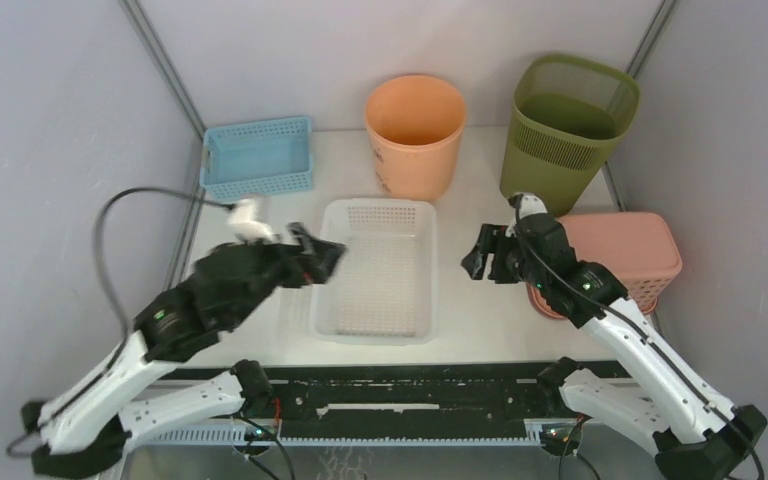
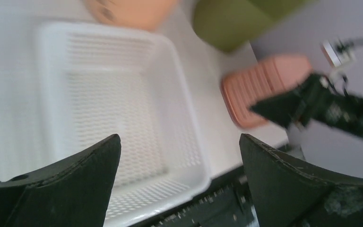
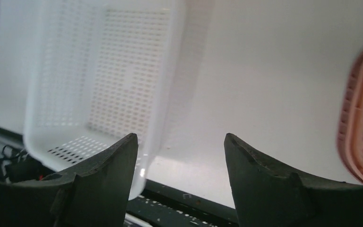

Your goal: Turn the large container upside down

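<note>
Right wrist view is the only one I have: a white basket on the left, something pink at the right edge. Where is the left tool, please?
Observer: The left tool is at the left rim of the white basket, with its jaws wide open and nothing in them.
Operator: What is the pink thing at my right edge?
Observer: It is a pink basket at the right side of the table, just in front of a tall green bin.
Operator: Is something standing behind the white basket?
Observer: Yes, an orange bucket stands upright directly behind it, with its mouth facing up.
</note>
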Robot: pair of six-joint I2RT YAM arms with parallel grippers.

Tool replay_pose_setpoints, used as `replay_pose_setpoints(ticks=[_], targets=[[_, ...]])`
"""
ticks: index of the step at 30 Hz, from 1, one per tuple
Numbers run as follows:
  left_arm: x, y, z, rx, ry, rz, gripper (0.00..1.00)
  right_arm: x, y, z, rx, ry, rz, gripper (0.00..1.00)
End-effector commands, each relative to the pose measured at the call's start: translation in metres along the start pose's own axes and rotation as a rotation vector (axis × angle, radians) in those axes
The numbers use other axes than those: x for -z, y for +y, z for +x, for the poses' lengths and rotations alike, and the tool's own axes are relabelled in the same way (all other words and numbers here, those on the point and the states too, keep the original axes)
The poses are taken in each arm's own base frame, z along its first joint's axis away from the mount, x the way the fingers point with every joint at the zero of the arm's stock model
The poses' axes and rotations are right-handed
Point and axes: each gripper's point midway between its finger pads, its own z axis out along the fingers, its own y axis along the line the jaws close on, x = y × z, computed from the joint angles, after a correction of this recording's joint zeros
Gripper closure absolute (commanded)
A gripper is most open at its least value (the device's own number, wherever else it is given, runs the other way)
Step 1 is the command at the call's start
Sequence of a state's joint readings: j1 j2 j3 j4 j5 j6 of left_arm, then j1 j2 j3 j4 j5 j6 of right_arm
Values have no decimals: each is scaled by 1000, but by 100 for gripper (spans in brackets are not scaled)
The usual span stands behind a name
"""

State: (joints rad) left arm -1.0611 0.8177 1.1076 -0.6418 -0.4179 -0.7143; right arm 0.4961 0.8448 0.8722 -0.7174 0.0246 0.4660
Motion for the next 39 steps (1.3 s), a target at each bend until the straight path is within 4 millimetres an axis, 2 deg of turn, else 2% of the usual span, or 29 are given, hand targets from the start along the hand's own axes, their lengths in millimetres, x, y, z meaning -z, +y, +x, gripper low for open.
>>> replay_pose_setpoints(ticks=[1, 5, 8, 11, 13, 14, 16, 17, 19, 23, 26, 30, 39], targets=[[29, 76, -11, 7, -83, -186, 0, 5, 55, -19, -2, -27, -81, 24], [34, 102, -4, 15, -87, -258, 0, -12, 114, -10, 42, 52, -150, 21], [36, 112, 7, 34, -73, -272, 0, -30, 158, -7, 58, 120, -198, 18], [49, 120, 8, 66, -114, -277, 0, -48, 194, -7, 75, 182, -221, 16], [63, 127, 4, 85, -161, -291, 0, -63, 214, -12, 78, 191, -235, 16], [70, 129, 2, 93, -180, -293, 0, -78, 220, -9, 81, 209, -216, 17], [80, 130, -2, 105, -206, -288, 0, -96, 233, -10, 81, 224, -186, 18], [84, 130, -3, 108, -214, -286, 0, -103, 244, -16, 70, 216, -180, 18], [92, 134, -5, 111, -229, -296, 0, -122, 255, -11, 55, 234, -156, 19], [106, 139, -7, 113, -257, -302, 0, -156, 273, -2, 46, 253, -97, 21], [113, 141, -5, 117, -266, -292, 0, -173, 272, 4, 54, 264, -10, 22], [114, 141, -1, 110, -263, -276, 0, -188, 271, 7, 42, 247, 64, 22], [111, 135, 9, 86, -226, -226, 0, -212, 267, 35, -3, 268, 127, 23]])
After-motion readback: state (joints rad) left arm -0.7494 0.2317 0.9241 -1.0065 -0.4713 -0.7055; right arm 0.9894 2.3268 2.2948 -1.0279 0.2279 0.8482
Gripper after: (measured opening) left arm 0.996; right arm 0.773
